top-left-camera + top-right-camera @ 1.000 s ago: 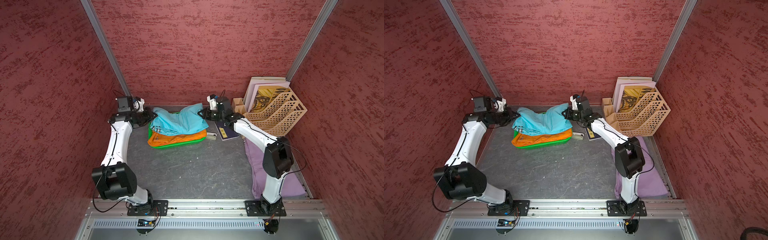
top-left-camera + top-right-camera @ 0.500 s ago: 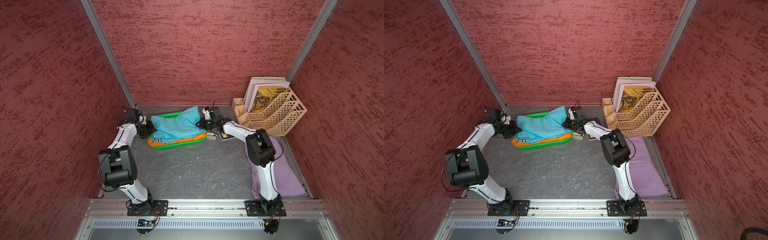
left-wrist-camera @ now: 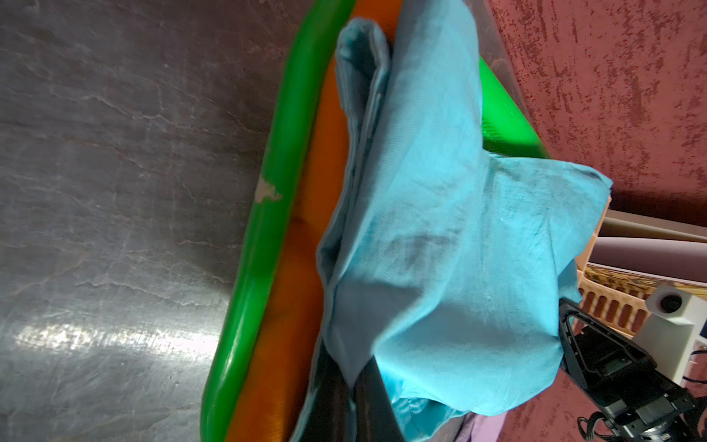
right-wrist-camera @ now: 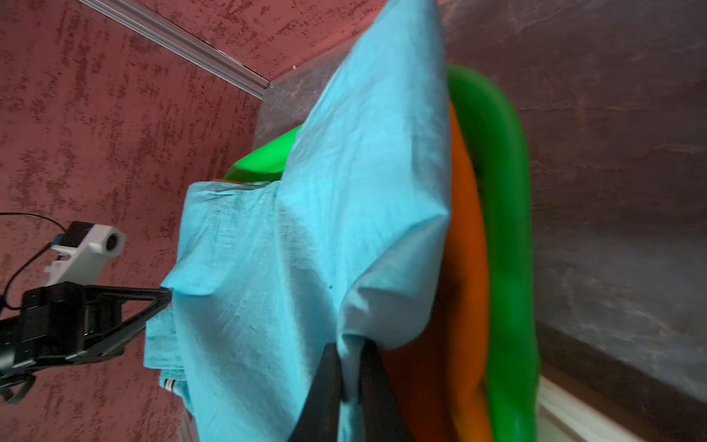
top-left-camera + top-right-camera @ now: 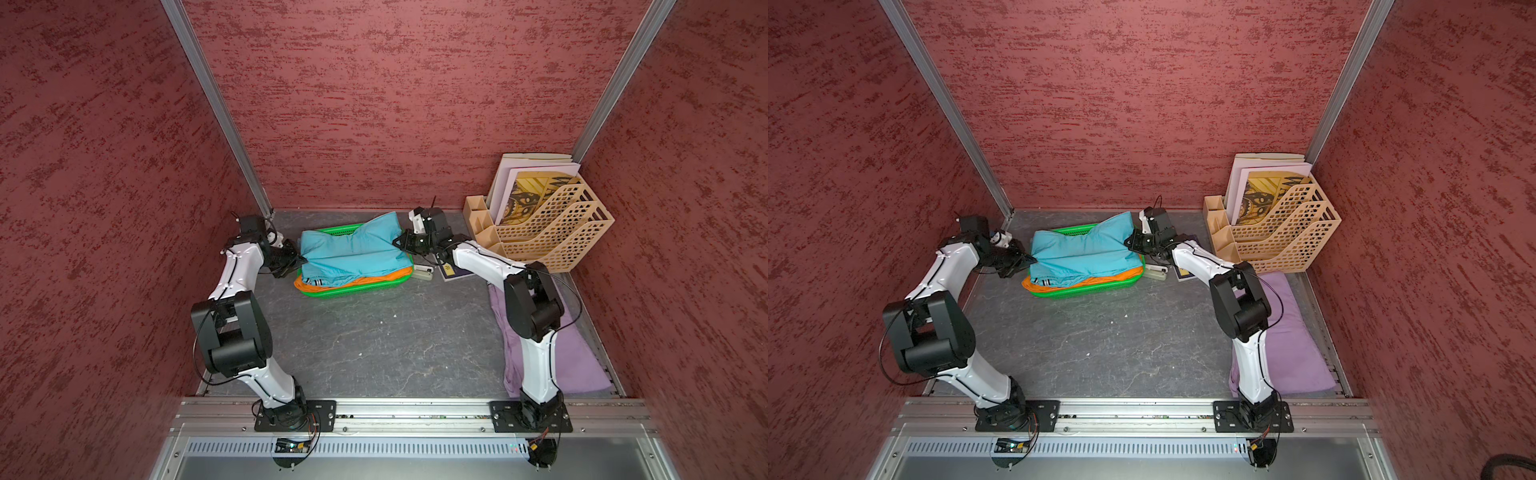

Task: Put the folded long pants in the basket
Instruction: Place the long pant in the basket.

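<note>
- teal blue pants point(image 5: 353, 251): plain
- orange pants point(image 5: 370, 280): plain
- lilac pants point(image 5: 577, 361): plain
- basket point(image 5: 332, 293): bright green
- file rack point(image 5: 557, 237): beige lattice
- tabletop point(image 5: 374, 340): dark grey, veined
- walls point(image 5: 395, 104): mottled red

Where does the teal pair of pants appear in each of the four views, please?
Top view: teal pants at the back, near centre, atop the orange pants.
Top view: teal pants at the back, left of centre.
Left wrist: teal pants fill the centre.
Right wrist: teal pants fill the centre.
Shared landmark: the green basket rim alongside them.
</note>
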You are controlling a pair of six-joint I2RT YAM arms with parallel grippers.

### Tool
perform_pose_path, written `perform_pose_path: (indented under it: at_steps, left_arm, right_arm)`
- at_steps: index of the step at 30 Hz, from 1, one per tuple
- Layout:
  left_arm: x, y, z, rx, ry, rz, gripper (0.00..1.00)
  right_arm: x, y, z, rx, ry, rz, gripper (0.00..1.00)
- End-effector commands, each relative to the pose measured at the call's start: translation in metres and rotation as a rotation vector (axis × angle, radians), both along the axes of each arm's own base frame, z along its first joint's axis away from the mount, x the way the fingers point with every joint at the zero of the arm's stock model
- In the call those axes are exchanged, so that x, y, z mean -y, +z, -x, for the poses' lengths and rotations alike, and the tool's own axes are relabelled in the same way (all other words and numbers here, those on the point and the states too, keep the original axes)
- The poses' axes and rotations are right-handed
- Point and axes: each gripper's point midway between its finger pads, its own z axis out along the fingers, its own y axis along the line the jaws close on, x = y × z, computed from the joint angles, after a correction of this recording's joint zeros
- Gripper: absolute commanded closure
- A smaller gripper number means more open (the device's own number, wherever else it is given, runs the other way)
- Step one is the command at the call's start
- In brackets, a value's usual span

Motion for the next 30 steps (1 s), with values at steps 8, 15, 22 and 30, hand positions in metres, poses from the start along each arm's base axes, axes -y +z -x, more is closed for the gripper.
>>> perform_pose_path:
  at_steps: [8,15,22,30]
  left_arm:
    - [-0.015,-0.001,-0.004,-0.032,0.032,0.035,1.00]
    - [-0.004,-0.012,0.008,-0.084,-0.028,-0.043,0.94]
    - [-0.013,0.026,0.008,-0.015,-0.006,-0.103,0.56]
    - [-0.019,0.077,-0.027,0.148,-0.013,-0.136,0.46]
  right_arm:
    - [0.018,0.012,0.017,-0.133,-0.055,0.011,1.00]
    - [0.026,-0.042,0.003,-0.173,-0.063,0.069,0.90]
    - [0.030,0.007,-0.016,0.029,-0.002,0.055,0.40]
    - [0.030,0.020,-0.056,0.057,0.000,0.079,0.37]
